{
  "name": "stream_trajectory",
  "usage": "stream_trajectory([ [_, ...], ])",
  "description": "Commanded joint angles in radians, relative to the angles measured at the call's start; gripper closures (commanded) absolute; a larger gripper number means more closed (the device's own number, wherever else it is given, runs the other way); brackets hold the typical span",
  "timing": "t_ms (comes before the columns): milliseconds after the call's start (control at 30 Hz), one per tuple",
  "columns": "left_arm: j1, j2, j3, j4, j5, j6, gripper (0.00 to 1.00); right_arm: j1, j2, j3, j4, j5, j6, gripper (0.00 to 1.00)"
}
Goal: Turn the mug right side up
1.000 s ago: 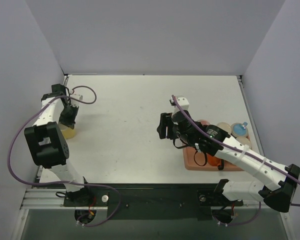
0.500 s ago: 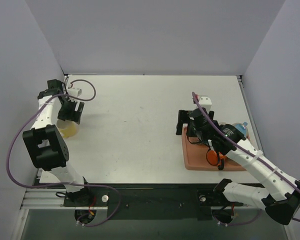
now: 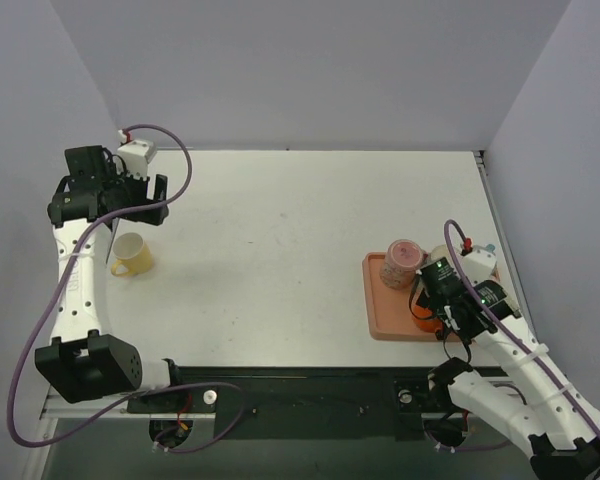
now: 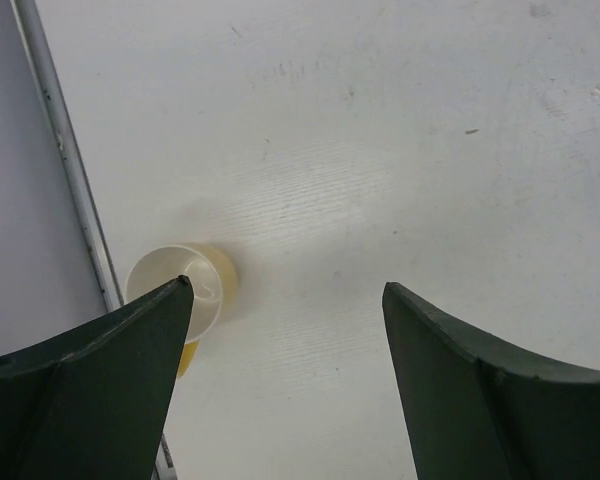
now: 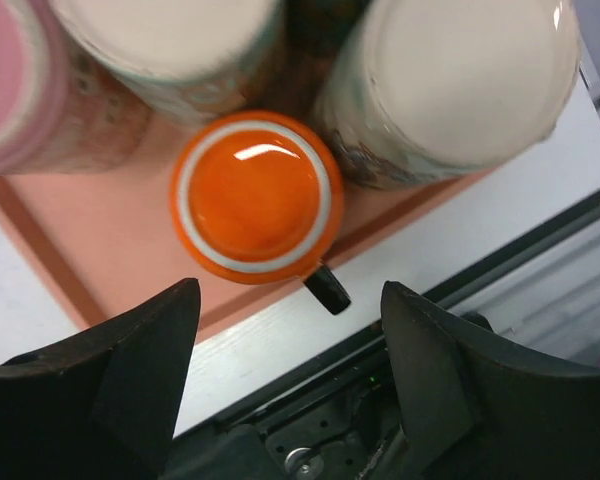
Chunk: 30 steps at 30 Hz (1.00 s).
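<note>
The yellow mug [image 3: 130, 252] stands upright near the table's left edge, its white inside facing up, also seen in the left wrist view [image 4: 180, 285]. My left gripper [image 3: 140, 200] hangs open well above and behind it; the fingers [image 4: 285, 285] hold nothing. My right gripper [image 5: 290, 285] is open above the near edge of the salmon tray [image 5: 110, 260]. Just ahead of it an orange mug [image 5: 252, 195] with a black handle [image 5: 327, 288] sits upside down. In the top view the right gripper [image 3: 435, 305] covers most of that orange mug [image 3: 420, 322].
On the tray [image 3: 380, 325] stand more upside-down mugs: a pink one [image 3: 401, 262] and two with white bases [image 5: 170, 35] [image 5: 460, 80]. A metal rail [image 4: 75, 190] runs along the table's left edge beside the yellow mug. The black front rail [image 5: 400, 330] lies under the right gripper.
My left gripper opened, let go of the yellow mug and rose up and back from it. My right arm swung from the table's middle back over the tray.
</note>
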Motion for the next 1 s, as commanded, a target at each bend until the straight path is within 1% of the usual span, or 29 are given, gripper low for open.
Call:
stream_trajectory([
  [0, -0.021, -0.016, -0.055, 0.039, 0.078, -0.023, 0.13, -0.016, -0.027, -0.116, -0.040, 0.067, 0.120, 0.33],
  [33, -0.023, -0.014, -0.060, 0.039, 0.082, -0.023, 0.13, -0.019, -0.029, -0.159, 0.004, 0.073, 0.117, 0.34],
  [167, -0.024, -0.007, -0.057, 0.029, 0.096, -0.028, 0.14, -0.036, -0.004, -0.236, 0.113, 0.073, 0.126, 0.40],
  [300, -0.024, -0.011, -0.058, 0.030, 0.104, -0.017, 0.15, -0.041, 0.034, -0.308, 0.233, 0.062, 0.075, 0.40],
  [367, -0.024, -0.016, -0.057, 0.033, 0.102, -0.011, 0.14, -0.041, 0.040, -0.324, 0.286, 0.017, 0.036, 0.40],
  [433, -0.024, -0.017, -0.054, 0.033, 0.104, -0.005, 0.15, -0.038, 0.026, -0.335, 0.371, -0.116, -0.020, 0.41],
  [467, -0.024, -0.019, -0.054, 0.036, 0.104, 0.000, 0.14, -0.035, 0.016, -0.338, 0.391, -0.141, -0.027, 0.41],
  [667, -0.024, -0.014, -0.052, 0.035, 0.101, 0.003, 0.14, -0.033, 0.002, -0.324, 0.425, -0.195, -0.110, 0.41],
  [833, -0.024, -0.008, -0.047, 0.032, 0.114, 0.000, 0.14, -0.035, 0.026, -0.332, 0.390, -0.139, -0.072, 0.44],
  [967, -0.024, -0.007, -0.037, 0.029, 0.136, -0.006, 0.14, -0.035, 0.069, -0.347, 0.413, -0.100, -0.046, 0.55],
])
